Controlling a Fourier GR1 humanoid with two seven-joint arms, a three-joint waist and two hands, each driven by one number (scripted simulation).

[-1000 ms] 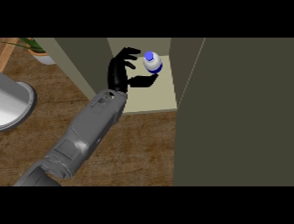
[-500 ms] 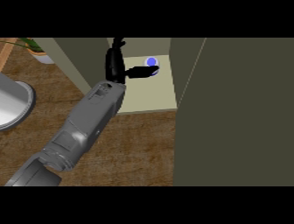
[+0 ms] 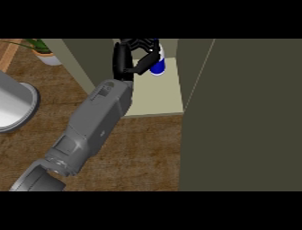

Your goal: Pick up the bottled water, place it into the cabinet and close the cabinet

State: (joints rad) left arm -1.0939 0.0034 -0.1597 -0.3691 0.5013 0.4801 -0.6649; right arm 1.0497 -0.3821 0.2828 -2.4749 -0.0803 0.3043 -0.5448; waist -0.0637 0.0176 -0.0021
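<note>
Reaching up from the counter's near edge, one grey forearm — which arm cannot be told — runs onto the pale shelf of the open cabinet. At the far end its black hand has fingers and thumb curled on nothing, just left of the bottled water, which sits deep at the shelf's back, by the right-hand wall. The likely risk is on drawing back — a finger dragging the bottle over, or the forearm being caught by the big door when it swings.

Single steep head view over counter
</note>
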